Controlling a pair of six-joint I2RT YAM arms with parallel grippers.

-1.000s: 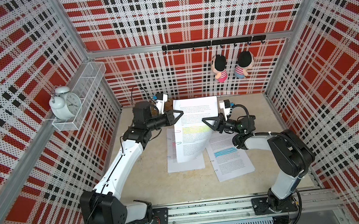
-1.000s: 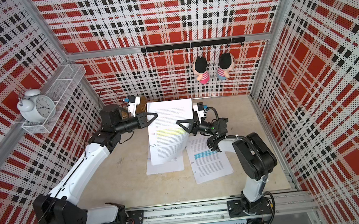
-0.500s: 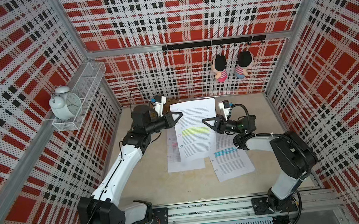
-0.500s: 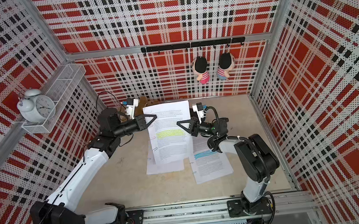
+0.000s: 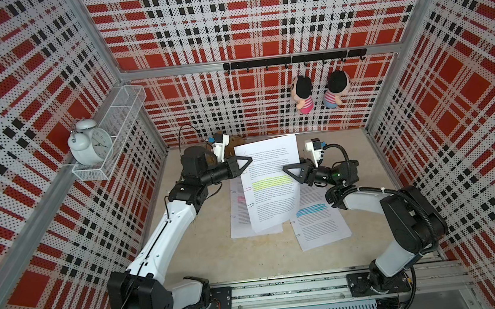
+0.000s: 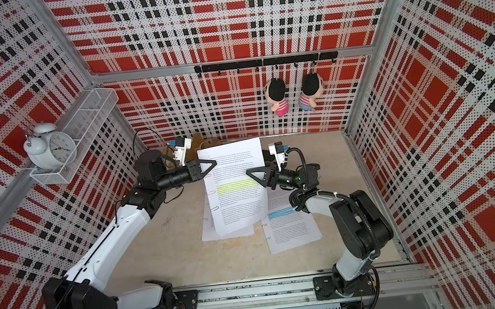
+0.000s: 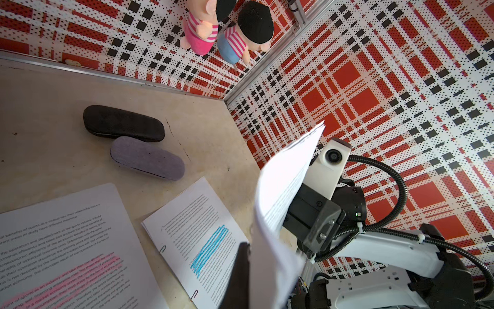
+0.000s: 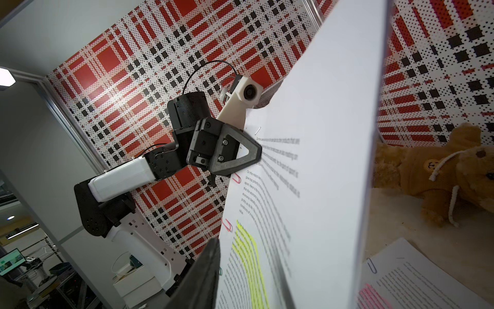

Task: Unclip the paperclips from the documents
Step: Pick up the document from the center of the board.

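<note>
Now the yellow-marked document (image 5: 275, 196) hangs lifted, mid-table. My left gripper (image 5: 249, 161) pinches its 9 o'clock edge tight; the right gripper (image 5: 287, 168) at 3 o'clock is open. Next I must pinch one tiny pink paperclip (image 8: 236, 178).

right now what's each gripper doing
left gripper: shut on the yellow-highlighted document
right gripper: at that document's opposite edge, open

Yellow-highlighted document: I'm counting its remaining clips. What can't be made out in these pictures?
Edge under the left gripper: it covers any clip there, right wrist and top views.
The lowest clip: colour too small, both top views.
</note>
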